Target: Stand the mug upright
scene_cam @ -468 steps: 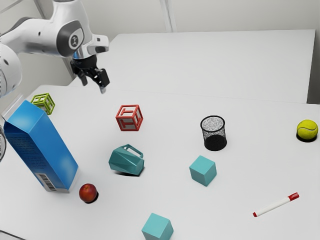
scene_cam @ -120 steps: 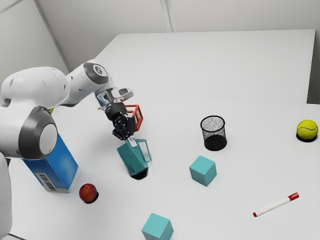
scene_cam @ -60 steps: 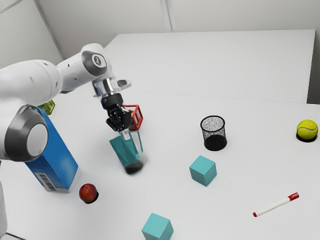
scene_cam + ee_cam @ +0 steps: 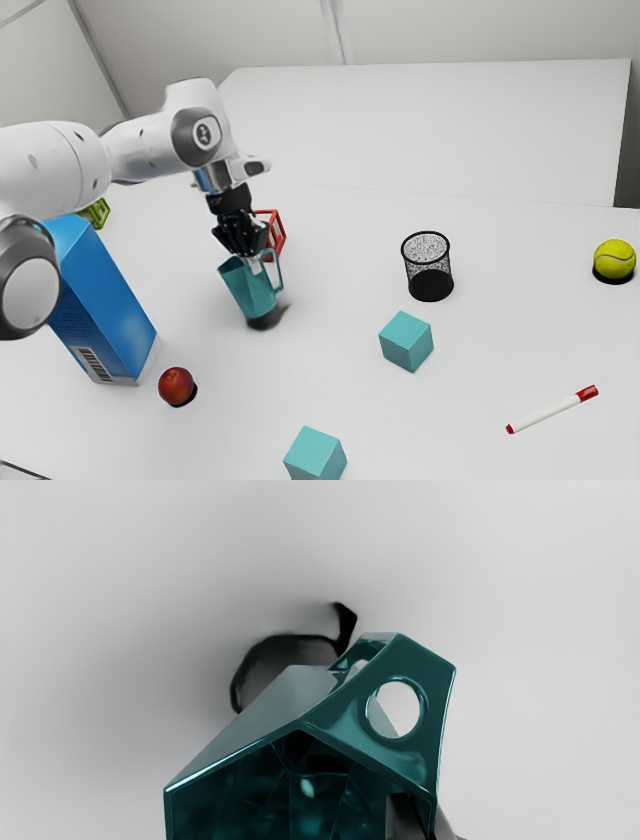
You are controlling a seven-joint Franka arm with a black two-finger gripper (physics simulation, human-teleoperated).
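Teal and faceted, the handled mug has swung from lying on its side to nearly upright, its wall pinched in the jaws; slight levelling and a gentle lowering seem left, as it appears just above the white bench. The red open-frame block crowds the jaws; open room lies toward the black mesh cup.

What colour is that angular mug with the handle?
The faceted mug is a glossy dark teal, seen best in the wrist view.
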